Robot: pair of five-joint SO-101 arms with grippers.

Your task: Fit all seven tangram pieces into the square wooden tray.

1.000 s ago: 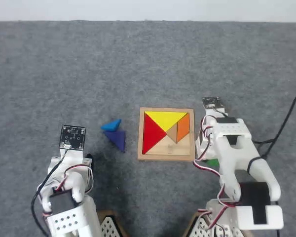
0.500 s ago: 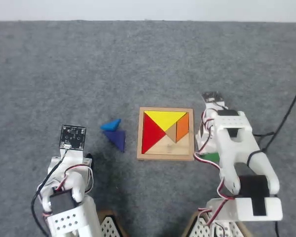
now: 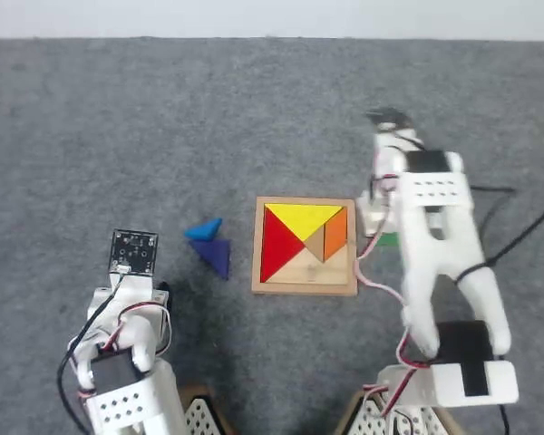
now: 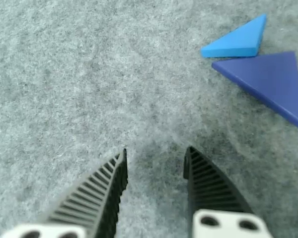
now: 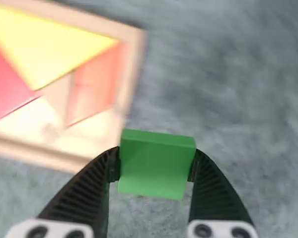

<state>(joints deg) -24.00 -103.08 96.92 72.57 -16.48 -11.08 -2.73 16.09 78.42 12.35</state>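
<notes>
Right gripper is clamped tight on the green piece, holding it just off the right edge of the wooden tray. The tray's already got the yellow piece, red piece and orange piece in it. Left gripper hangs with its jaws apart over the grey carpet, near the light blue triangle and dark blue triangle, which lie side by side left of the tray.

A grey, felt-like table carries a square wooden tray lying flat near its middle. Just beside the tray's left edge, a light blue triangle and a dark blue triangle lie close together on the surface.
</notes>
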